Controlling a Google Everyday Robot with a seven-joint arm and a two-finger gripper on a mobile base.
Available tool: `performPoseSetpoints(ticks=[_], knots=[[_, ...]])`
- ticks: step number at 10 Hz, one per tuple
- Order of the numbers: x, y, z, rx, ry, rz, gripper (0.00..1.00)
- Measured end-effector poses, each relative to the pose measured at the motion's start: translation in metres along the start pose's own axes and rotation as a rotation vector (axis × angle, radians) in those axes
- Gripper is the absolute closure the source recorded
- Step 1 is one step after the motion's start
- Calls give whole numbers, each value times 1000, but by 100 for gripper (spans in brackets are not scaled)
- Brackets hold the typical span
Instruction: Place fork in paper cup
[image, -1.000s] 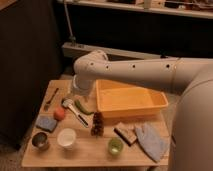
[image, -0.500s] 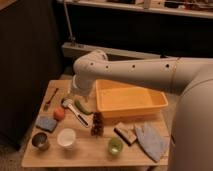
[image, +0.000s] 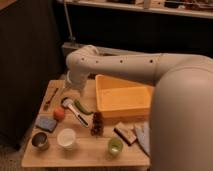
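hovering just right of the fork (image: 50, 99) is the gripper (image: 70, 88), grasp state unclear.

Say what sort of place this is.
Likely a robot test room: a wooden table set with a fork, paper cup and yellow tub. The hand hangs near the fork.
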Motion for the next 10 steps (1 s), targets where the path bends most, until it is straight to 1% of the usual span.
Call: performPoseSetpoints(ticks=[1, 2, 3, 5, 6, 7, 8, 9, 10], knots=[[-11, 16, 8, 3, 0, -15, 35], [-26, 43, 18, -3, 2, -35, 35], [-35, 58, 25, -9, 4, -50, 35], [-55, 90, 39, -37, 9, -75, 35], [-62, 103, 50, -48, 14, -94, 35], [-66, 111, 61, -54, 19, -101, 35], [-67, 116, 77, -57, 31, -109, 35], [-64, 118, 94, -51, 42, -119, 35], [-60, 119, 113, -35, 54, -132, 35]])
